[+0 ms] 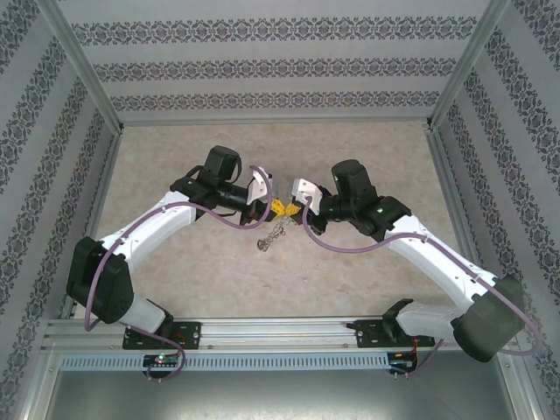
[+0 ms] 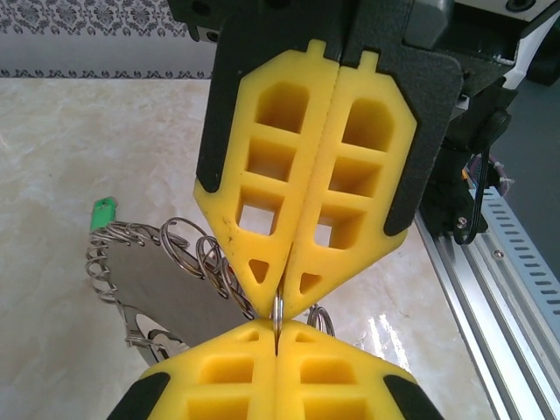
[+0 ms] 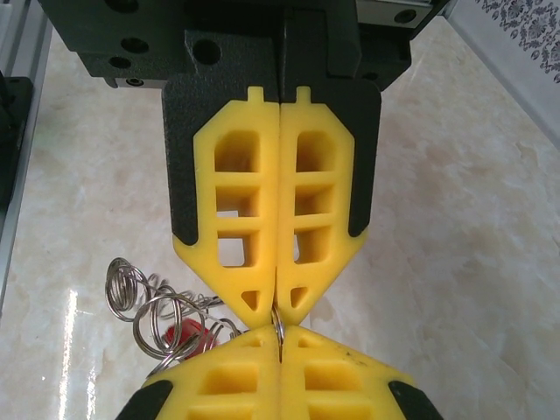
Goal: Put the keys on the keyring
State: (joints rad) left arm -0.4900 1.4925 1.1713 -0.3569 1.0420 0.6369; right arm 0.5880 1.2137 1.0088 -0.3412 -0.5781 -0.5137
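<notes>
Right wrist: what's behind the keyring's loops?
A red key shows through the keyring loops. Most of the key is covered by those loops and the right gripper, so its shape is unclear.

Beige marbled tabletop (image 1: 175, 149); ornament-striped walls (image 1: 262, 74) at 9, 12 and 3 o'clock. Aluminium rail (image 1: 280, 331) at 6 o'clock. Small green tag (image 2: 103, 213) at 9 o'clock in the left wrist view.

L end effector (image 1: 275, 208), R end effector (image 1: 292, 208) block centre; tabletop (image 1: 280, 153) free beyond.
</notes>
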